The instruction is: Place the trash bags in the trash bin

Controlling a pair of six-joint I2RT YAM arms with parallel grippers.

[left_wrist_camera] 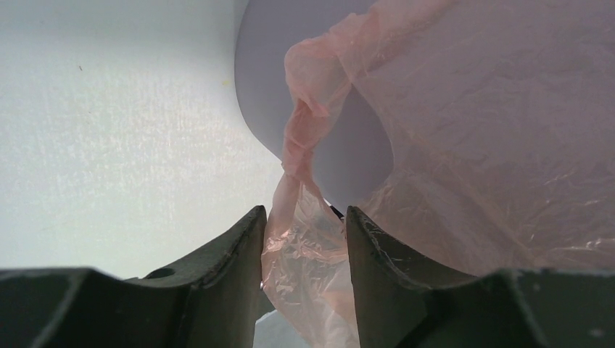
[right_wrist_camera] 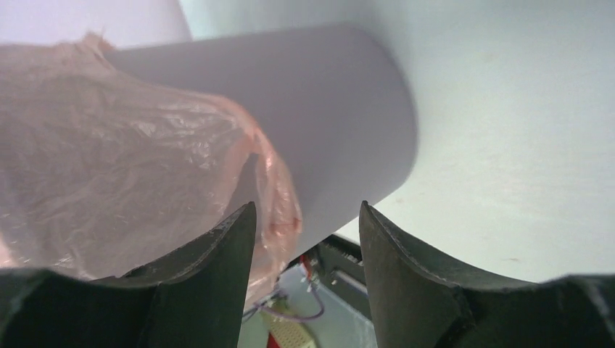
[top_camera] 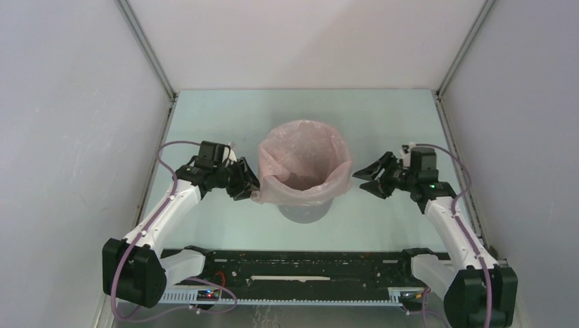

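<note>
At the left, our left end effector (top_camera: pixel 242 182) sits against the left edge of the trash bag (top_camera: pixel 304 156). Its fingers (left_wrist_camera: pixel 239 246) stand apart, with a bunched strip of pink film running between them. At mid-desk (top_camera: pixel 382 116) we see the grey trash bin (top_camera: pixel 304 211) upright, with the bag inside it and its rim folded out over the bin's lip. At the right, our right end effector (top_camera: pixel 369 179) hangs just beside the bin, its fingers (right_wrist_camera: pixel 395 246) spread and nothing between them.
</note>
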